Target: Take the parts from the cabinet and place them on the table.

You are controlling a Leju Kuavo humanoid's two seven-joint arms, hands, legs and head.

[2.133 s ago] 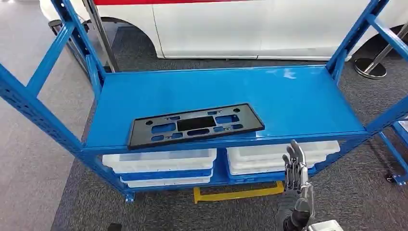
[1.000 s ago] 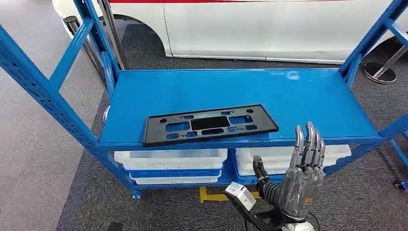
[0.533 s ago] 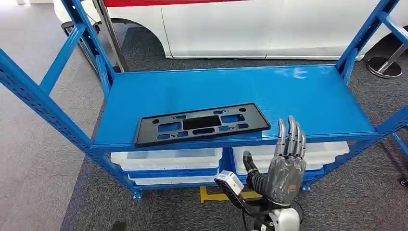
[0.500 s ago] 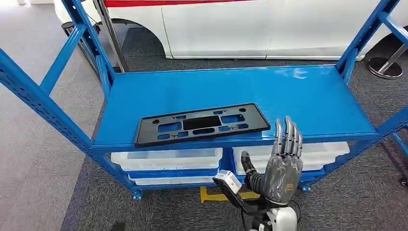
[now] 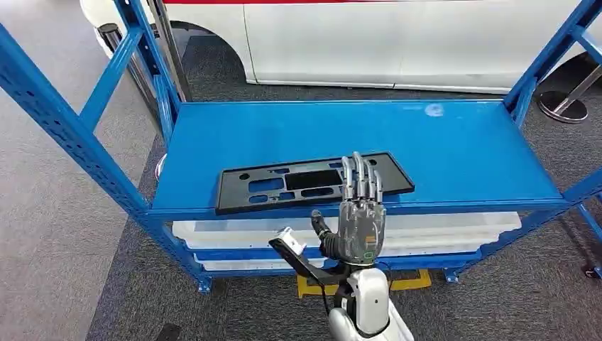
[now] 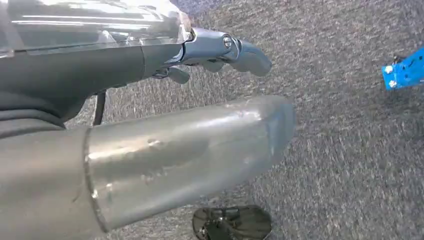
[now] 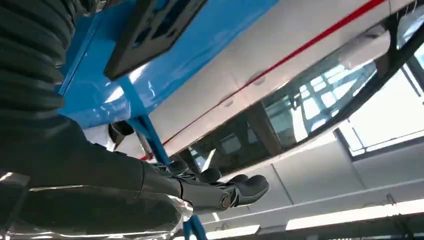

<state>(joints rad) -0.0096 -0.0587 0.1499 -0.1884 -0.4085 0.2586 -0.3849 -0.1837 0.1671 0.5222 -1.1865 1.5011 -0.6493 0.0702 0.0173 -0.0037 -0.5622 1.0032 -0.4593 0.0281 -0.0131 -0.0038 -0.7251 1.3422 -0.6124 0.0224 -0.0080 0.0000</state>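
Reaching is the step in hand, by my reading: your right hand (image 5: 360, 213) stands upright in front of the cabinet's top shelf (image 5: 461, 153), palm away from the head camera, fingers (image 5: 358, 177) straight and close together, thumb out to the side, holding nothing. The part (image 5: 312, 182), a flat black plate with cut-outs, lies on that shelf near its front edge, between the left front corner and the middle. Its long axis runs along the front edge, slightly skewed, the right end a little further back than the left. In the head view the fingertips overlap the right half of the part; you cannot tell from this whether they touch it or hover short of it. The right wrist view shows the part (image 7: 150, 30) beyond the hand with the shelf's blue around it, which suggests a gap, though not surely. The left hand (image 6: 225, 50) hangs over grey carpet (image 6: 350, 150), well apart from the shelf; it is open and holds nothing. Judgement: the right hand is plainly the nearer one, and the part lies straight ahead of it and slightly to its left. Since the plate is thin and flat, expect to need fingers under its front long edge.
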